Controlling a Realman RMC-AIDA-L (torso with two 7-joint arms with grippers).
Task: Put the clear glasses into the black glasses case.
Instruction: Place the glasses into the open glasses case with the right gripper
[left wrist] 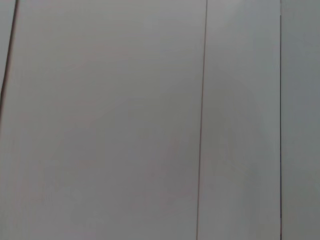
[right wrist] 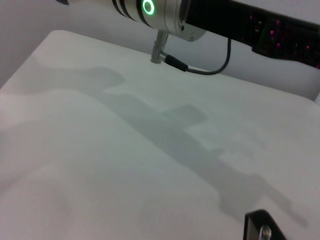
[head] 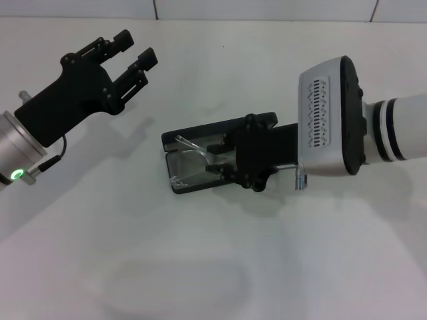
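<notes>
Right gripper (head: 212,160) sits low over the open black glasses case (head: 200,127) on the white desk (head: 200,267). I read its jaws as narrowly parted around the clear glasses (head: 190,160), which are over both halves of the case; whether they actually pinch the frame I cannot tell. Left gripper (head: 137,57) hangs well apart to the left, jaws spread, nothing between them.
</notes>
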